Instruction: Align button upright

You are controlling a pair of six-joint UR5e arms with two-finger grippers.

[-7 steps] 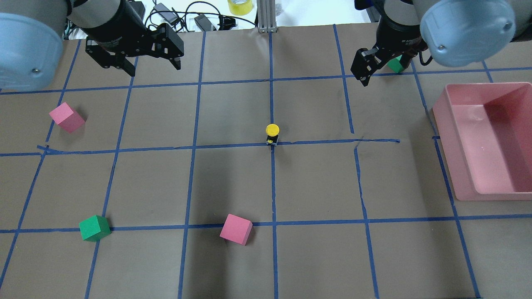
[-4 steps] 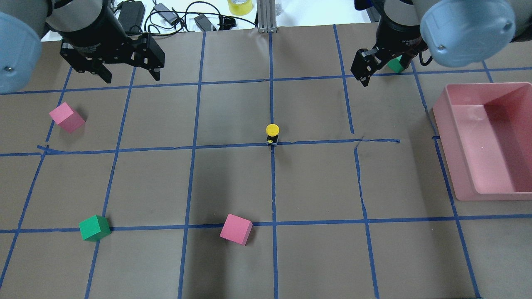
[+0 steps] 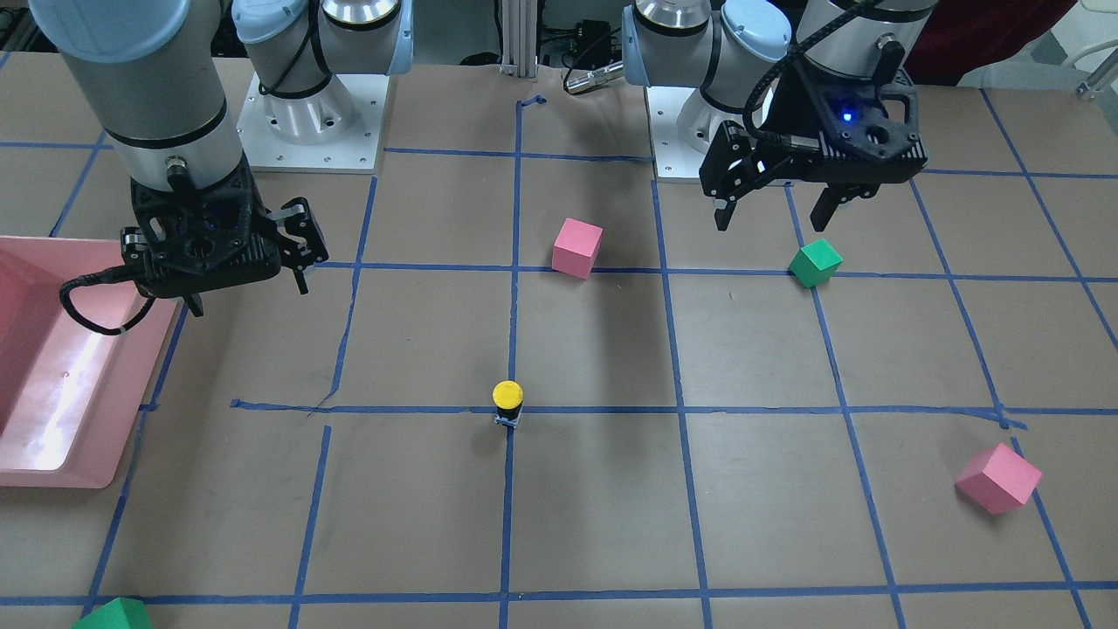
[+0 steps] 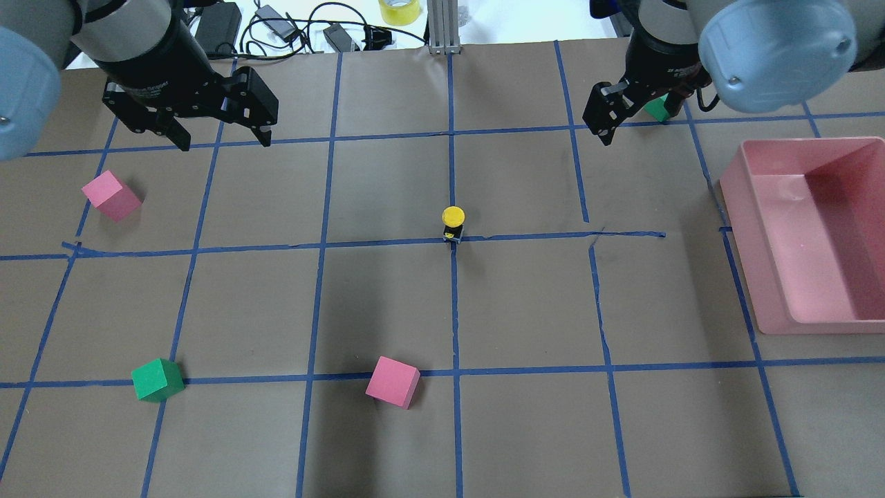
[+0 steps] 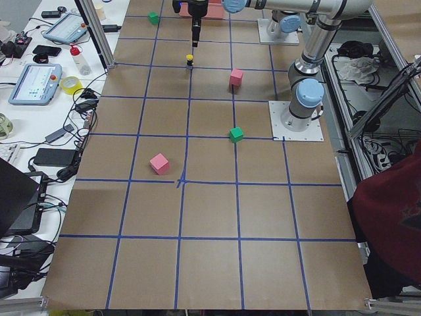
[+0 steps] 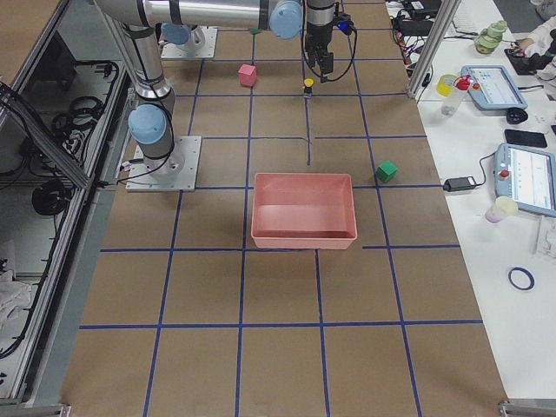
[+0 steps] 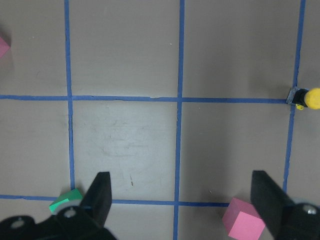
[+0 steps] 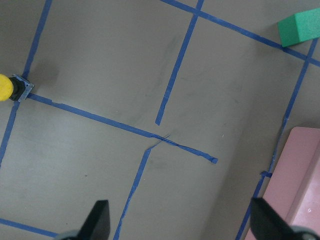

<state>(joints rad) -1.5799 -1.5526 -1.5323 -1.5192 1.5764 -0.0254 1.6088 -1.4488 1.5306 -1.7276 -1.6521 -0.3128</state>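
The button [image 4: 453, 225] has a yellow cap, black body and grey base. It stands upright on a blue tape crossing at mid-table, and also shows in the front view [image 3: 507, 402], left wrist view [image 7: 306, 97] and right wrist view [image 8: 10, 87]. My left gripper [image 4: 225, 142] is open and empty, hovering over the far left of the table, well away from the button; it also shows in the front view [image 3: 770, 218]. My right gripper [image 4: 632, 124] is open and empty at the far right, seen too in the front view [image 3: 246, 293].
A pink tray [image 4: 760, 277] lies at the right edge. Pink cubes [image 4: 112, 196] [image 4: 393, 381] and green cubes [image 4: 157, 380] [image 4: 657, 108] are scattered on the table. Cables and a yellow tape roll [image 4: 399, 10] lie beyond the far edge.
My left gripper has moved left and then slightly toward the near side, staying open. The right arm and the button have not moved.
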